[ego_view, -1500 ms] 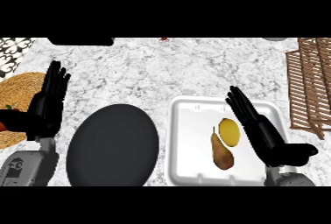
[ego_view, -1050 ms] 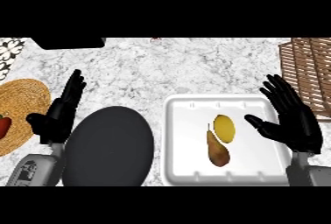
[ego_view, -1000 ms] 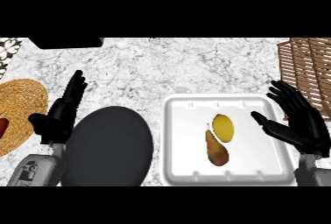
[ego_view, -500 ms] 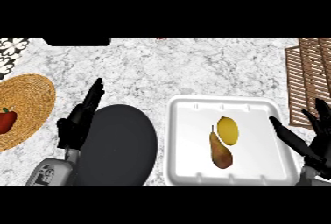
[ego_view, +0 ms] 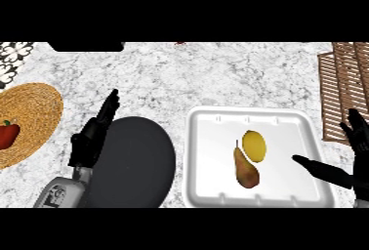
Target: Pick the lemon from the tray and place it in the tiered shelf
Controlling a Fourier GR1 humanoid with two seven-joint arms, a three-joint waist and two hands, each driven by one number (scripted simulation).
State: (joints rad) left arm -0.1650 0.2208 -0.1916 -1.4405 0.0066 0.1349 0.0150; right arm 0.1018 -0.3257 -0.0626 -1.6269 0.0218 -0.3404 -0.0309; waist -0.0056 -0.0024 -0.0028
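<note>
Yellow lemon (ego_view: 254, 145) lies mid-tray (ego_view: 216, 122), touching a brown pear (ego_view: 245, 171) on its left. Right hand (ego_view: 346, 171) open at the tray's right edge, thumb over the rim, apart from lemon. Left hand (ego_view: 92, 139) open beside a dark plate (ego_view: 133, 171). Slatted tiered shelf (ego_view: 346, 88) sits at the counter's right edge.

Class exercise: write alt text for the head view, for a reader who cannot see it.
A lemon and a pear lie touching in a white tray on a marble counter, with the open right hand at the tray's right edge. The open left hand is beside a dark plate; a wooden shelf stands at far right.
</note>
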